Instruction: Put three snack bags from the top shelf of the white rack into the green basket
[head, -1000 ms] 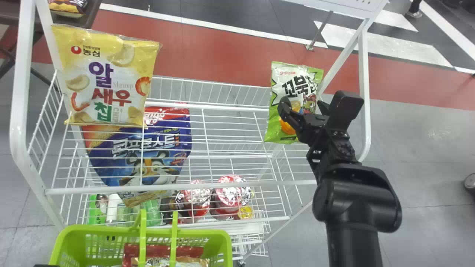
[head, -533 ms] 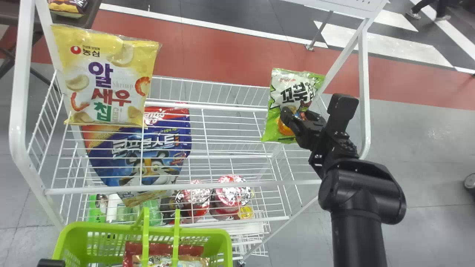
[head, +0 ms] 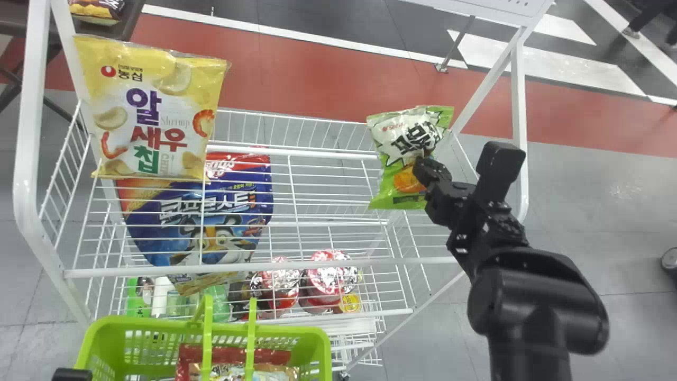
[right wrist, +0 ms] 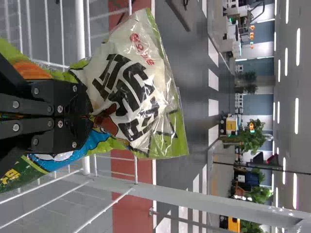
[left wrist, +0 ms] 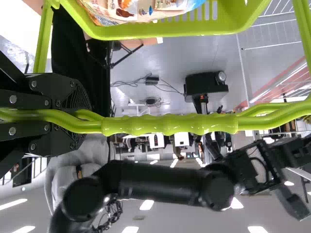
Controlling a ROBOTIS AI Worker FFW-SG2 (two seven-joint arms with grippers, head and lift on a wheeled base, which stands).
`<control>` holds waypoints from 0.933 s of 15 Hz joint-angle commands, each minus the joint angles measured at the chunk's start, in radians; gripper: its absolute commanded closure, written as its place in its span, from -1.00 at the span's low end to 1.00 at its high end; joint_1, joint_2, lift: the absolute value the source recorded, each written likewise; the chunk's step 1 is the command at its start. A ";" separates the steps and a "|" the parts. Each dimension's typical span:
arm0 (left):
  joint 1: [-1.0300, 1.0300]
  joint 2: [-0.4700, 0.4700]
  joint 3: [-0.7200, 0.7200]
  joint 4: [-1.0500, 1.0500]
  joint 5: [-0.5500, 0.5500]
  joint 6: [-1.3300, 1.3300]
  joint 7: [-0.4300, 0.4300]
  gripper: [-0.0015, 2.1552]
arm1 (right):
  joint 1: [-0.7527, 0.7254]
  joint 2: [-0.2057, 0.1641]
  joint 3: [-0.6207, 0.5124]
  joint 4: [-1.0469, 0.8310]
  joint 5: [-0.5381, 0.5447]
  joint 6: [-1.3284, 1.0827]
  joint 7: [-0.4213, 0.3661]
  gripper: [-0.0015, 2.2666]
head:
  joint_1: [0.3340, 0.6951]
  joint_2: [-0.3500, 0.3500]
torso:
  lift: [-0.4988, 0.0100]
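Held the green-and-white snack bag (head: pixel 396 137) at three o'clock in the head view, over the right end of the top shelf (head: pixel 317 263), with the right pincer (head: pixel 423 172) squeezed narrow on it. Bore bold black lettering and small red print on that bag, tilted. At ten o'clock, stood a yellow snack bag (head: pixel 177 108) on the same shelf of the white rack (head: pixel 29 159), marked in large purple, red and green characters. Under the shelf wires at nine o'clock, showed white lettering on a blue bag (head: pixel 180 238); towards six, red foil-lidded cups (head: pixel 329 280). Between seven and eight, kept a red packet (head: pixel 232 355) and a cream packet (head: pixel 270 373) with dark print inside the green basket (head: pixel 285 332). At eight, placed the left pincer (head: pixel 72 374); in its wrist view, had the left pincer (left wrist: pixel 87 120) closed around the green handle (left wrist: pixel 170 124).
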 commanded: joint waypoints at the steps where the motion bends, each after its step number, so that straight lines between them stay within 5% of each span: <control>1: -0.001 0.000 0.005 -0.005 0.002 0.001 0.000 1.00 | 0.141 0.002 0.002 -0.221 -0.085 0.126 0.010 0.88 | 1.00 -1.00 | 0.96; 5: -0.001 0.000 0.009 -0.005 0.007 0.001 0.002 1.00 | 0.379 0.010 -0.044 -0.494 -0.266 0.319 0.052 0.88 | 1.00 -1.00 | 0.96; 10: 0.016 -0.009 0.008 -0.006 0.009 -0.008 0.006 1.00 | 0.534 0.022 -0.108 -0.560 -0.522 0.632 0.190 0.88 | 1.00 -1.00 | 0.96; 14: 0.019 -0.012 -0.004 -0.003 0.009 -0.024 0.018 1.00 | 0.594 0.023 -0.096 -0.527 -0.563 0.776 0.228 0.88 | 1.00 -1.00 | 0.96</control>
